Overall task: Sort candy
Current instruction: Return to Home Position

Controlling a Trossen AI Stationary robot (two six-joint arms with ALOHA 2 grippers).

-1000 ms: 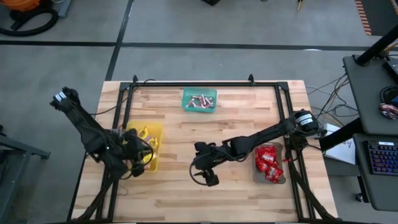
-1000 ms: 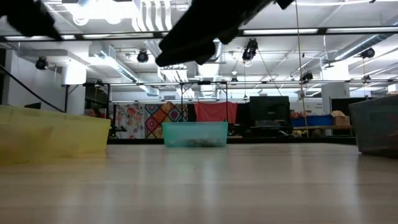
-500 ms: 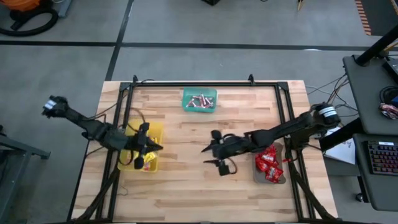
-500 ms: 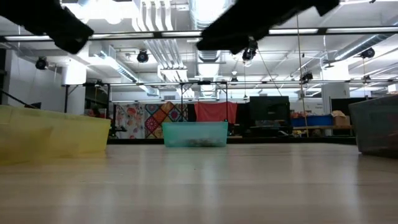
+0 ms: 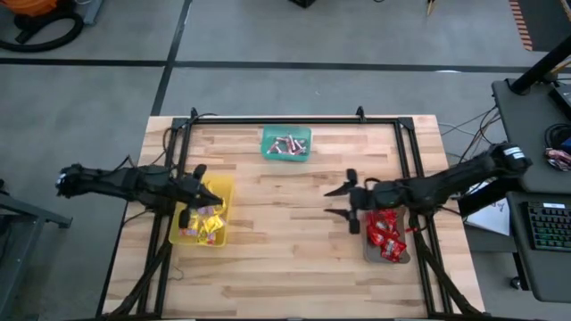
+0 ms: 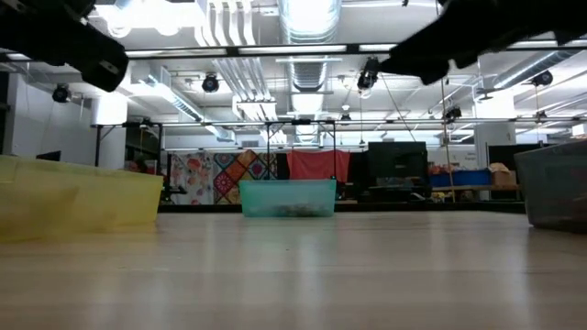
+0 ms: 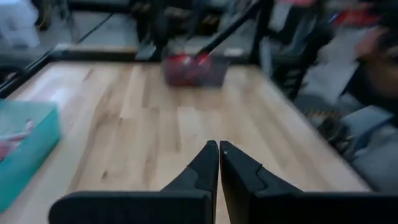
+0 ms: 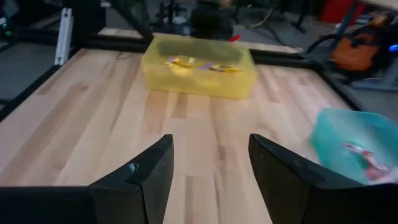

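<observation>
The candy lies sorted in three trays: yellow packets (image 5: 208,223) in the yellow tray (image 5: 221,185), pinkish-silver rolls (image 5: 287,144) in the green tray (image 5: 269,136), and red packets (image 5: 385,234) in the grey tray (image 5: 407,259). My left gripper (image 5: 200,176) hangs shut over the yellow tray's far end with nothing in it; its closed fingertips (image 7: 218,149) show in the left wrist view. Just left of the grey tray, above bare wood, my right gripper (image 5: 336,201) is open and holds nothing (image 8: 211,155).
A black metal frame (image 5: 277,120) runs along the table's far, left and right sides. Bare wood (image 5: 285,241) lies between the trays. In the low view the yellow tray (image 6: 73,197), green tray (image 6: 287,197) and grey tray (image 6: 555,183) stand on the tabletop.
My right gripper has drawn back from the table's middle toward the right edge and a little toward the far edge, staying open. My left gripper has swung from the near end of the yellow tray toward its far end, turning to point level toward the right.
</observation>
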